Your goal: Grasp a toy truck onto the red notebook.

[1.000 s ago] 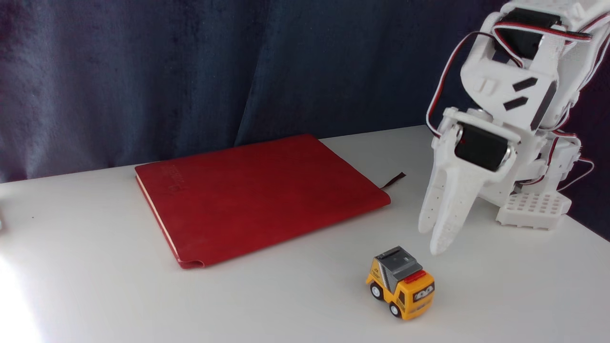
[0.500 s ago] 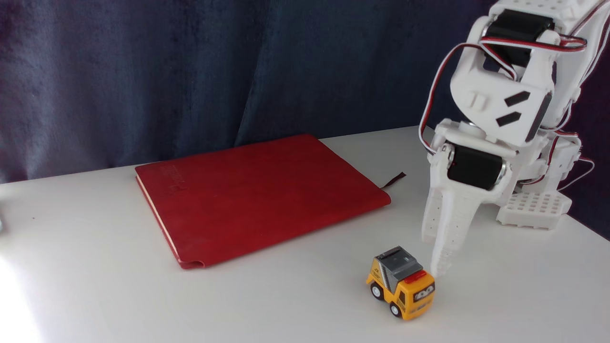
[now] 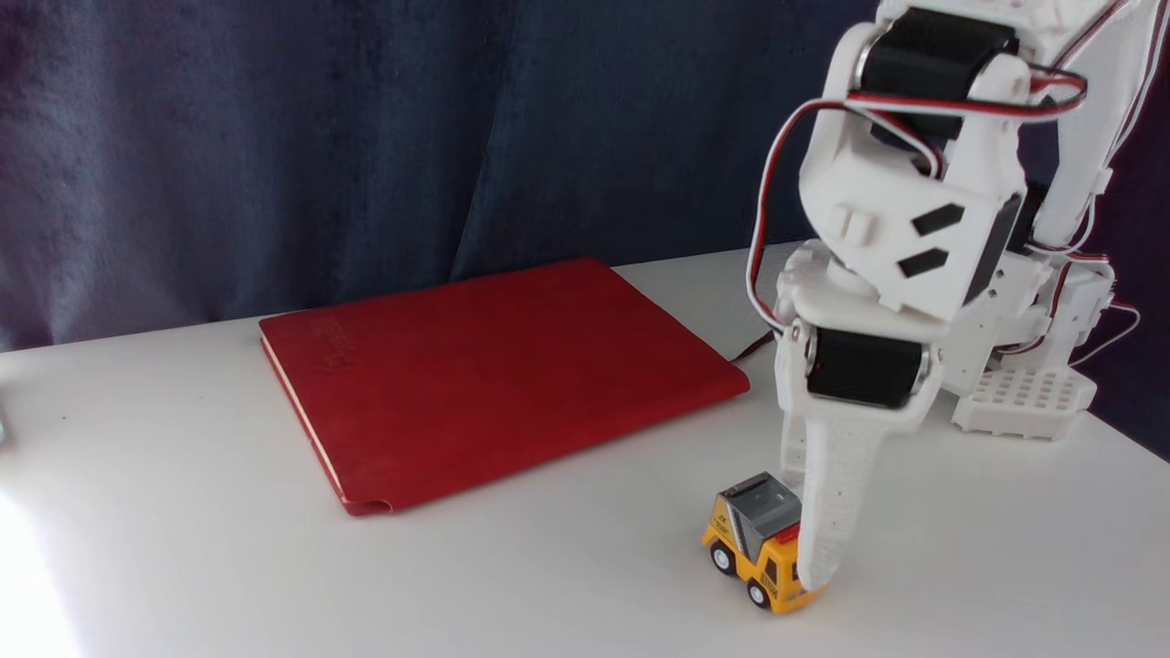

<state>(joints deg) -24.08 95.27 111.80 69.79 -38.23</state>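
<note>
The tool (image 3: 816, 571) points straight down at the lower right of the frame, its near white finger (image 3: 836, 512) covering the front of the toy truck (image 3: 754, 539); it is part open, though whether it is gripping cannot be told. The truck stands on the white bench (image 3: 183, 548), right of and apart from the red notebook (image 3: 494, 375) lying flat mid-frame.
</note>
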